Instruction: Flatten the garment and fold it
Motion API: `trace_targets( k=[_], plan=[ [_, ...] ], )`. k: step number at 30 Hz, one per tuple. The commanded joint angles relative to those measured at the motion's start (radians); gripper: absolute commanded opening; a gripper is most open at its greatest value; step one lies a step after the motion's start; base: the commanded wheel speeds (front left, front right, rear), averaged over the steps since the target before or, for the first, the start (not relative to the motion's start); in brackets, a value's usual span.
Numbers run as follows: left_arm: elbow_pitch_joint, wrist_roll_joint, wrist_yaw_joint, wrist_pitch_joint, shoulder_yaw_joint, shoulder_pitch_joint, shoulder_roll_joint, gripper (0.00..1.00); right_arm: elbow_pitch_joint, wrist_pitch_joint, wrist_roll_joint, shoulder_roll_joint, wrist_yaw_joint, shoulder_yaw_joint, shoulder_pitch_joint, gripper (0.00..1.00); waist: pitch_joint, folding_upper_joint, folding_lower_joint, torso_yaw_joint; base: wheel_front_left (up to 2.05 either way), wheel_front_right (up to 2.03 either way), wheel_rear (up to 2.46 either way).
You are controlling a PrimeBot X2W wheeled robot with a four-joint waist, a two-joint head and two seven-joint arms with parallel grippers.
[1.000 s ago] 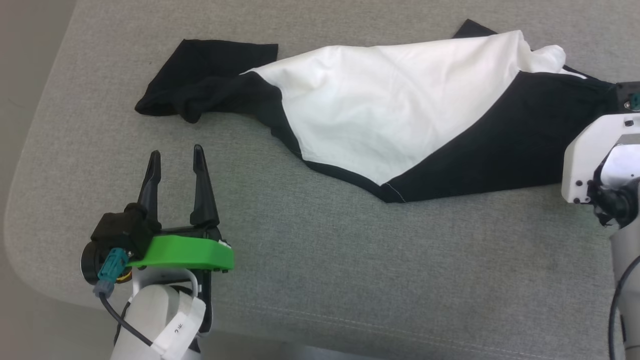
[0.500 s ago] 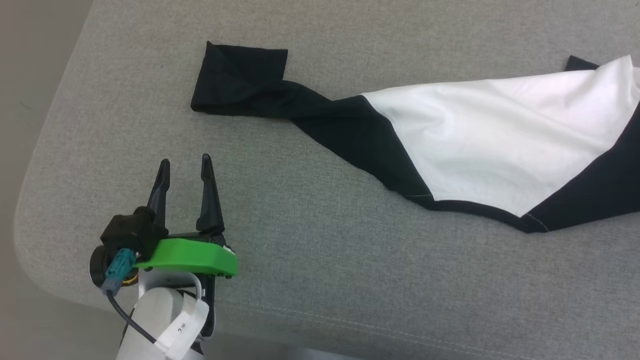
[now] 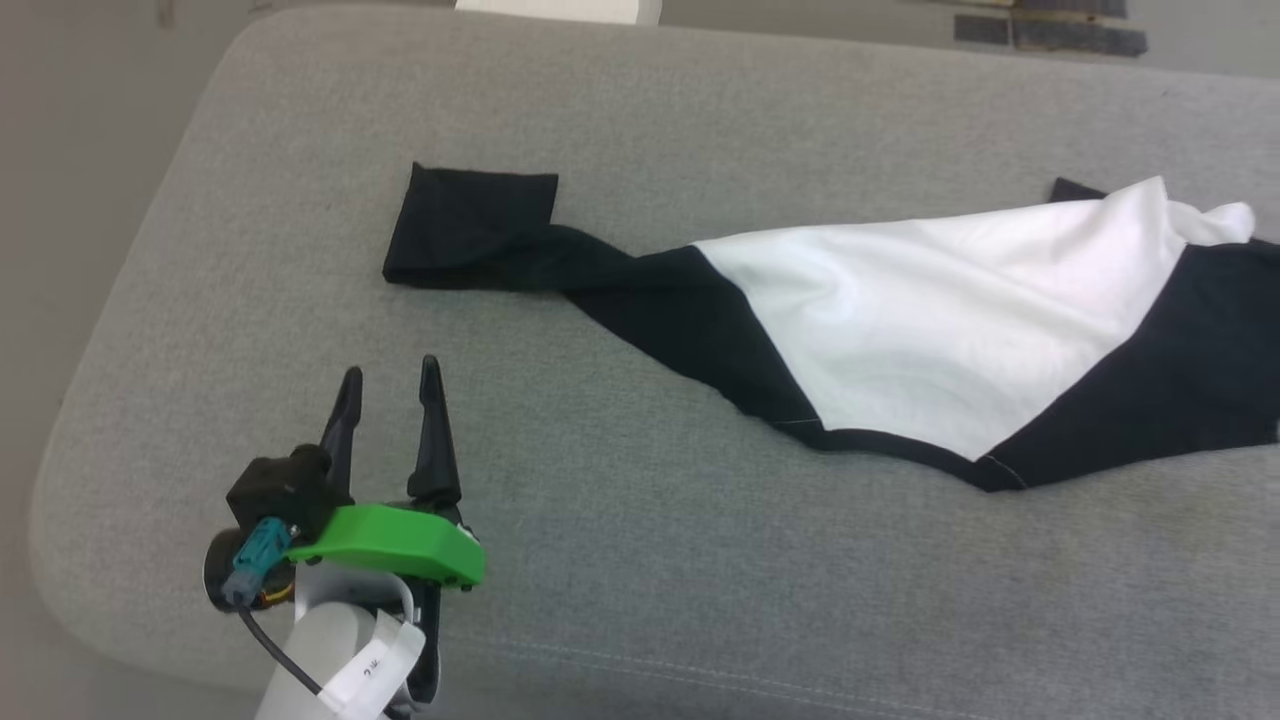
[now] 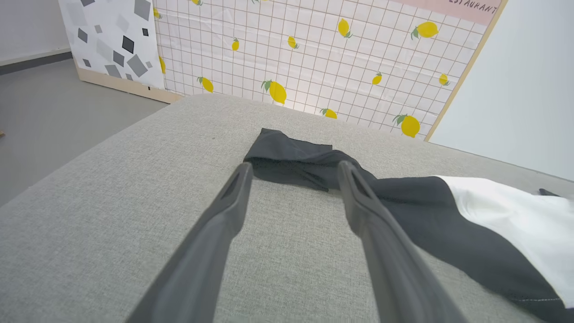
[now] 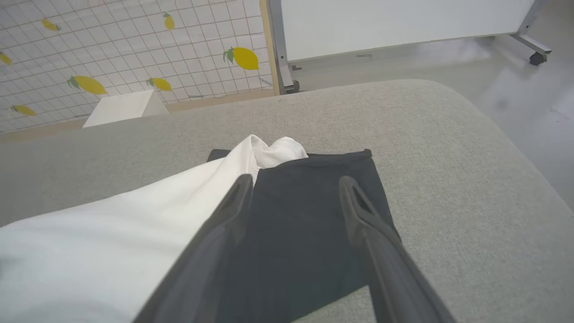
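The black-and-white shirt [image 3: 1100, 400] lay unfolded in a long, twisted diagonal across a grey upholstered cushion [image 3: 640, 580]. Its black sleeve [image 3: 470, 225] rested flat toward the robot's left. Its white body panel [image 3: 930, 320] was rumpled toward the right, where the cloth ran off the edge of the head view.

The left gripper [image 3: 390, 370] was poised over the cushion's near left corner, its 2 dark fingers spread apart and empty. It pointed at the sleeve but stood apart from it.

Seen from its own wrist camera, the right gripper [image 5: 296, 178] had its 2 fingers spread wide over the shirt's black side section, just beside a bunched white fold [image 5: 273, 152]. It pinched nothing, and the tips hovered above the cloth.

A lemon-print grid panel [image 4: 314, 54] stood behind the cushion.
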Motion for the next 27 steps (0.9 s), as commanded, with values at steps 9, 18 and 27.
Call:
trace_targets(
  k=[9, 18, 27],
  plan=[
    [0.138, -0.249, 0.104, 0.312, -0.167, -0.183, -0.006, 1.00, -0.131, -0.038, 0.072, 0.110, -0.002, 0.077, 0.196, 1.00, 0.006, -0.0001, 0.0000, -0.133, 0.00, 0.00, 0.00],
    [0.370, -0.228, 0.235, 0.712, -0.312, -0.460, -0.004, 1.00, -0.150, -0.057, 0.086, 0.115, -0.002, 0.090, 0.192, 1.00, 0.080, -0.0001, 0.0000, -0.216, 0.00, 0.00, 0.00],
    [0.524, -0.191, 0.248, 0.858, -0.382, -0.506, 0.021, 1.00, -0.124, -0.084, 0.098, 0.117, -0.002, 0.110, 0.182, 1.00, 0.116, -0.0001, 0.0000, -0.258, 0.00, 0.00, 0.00]
  ],
)
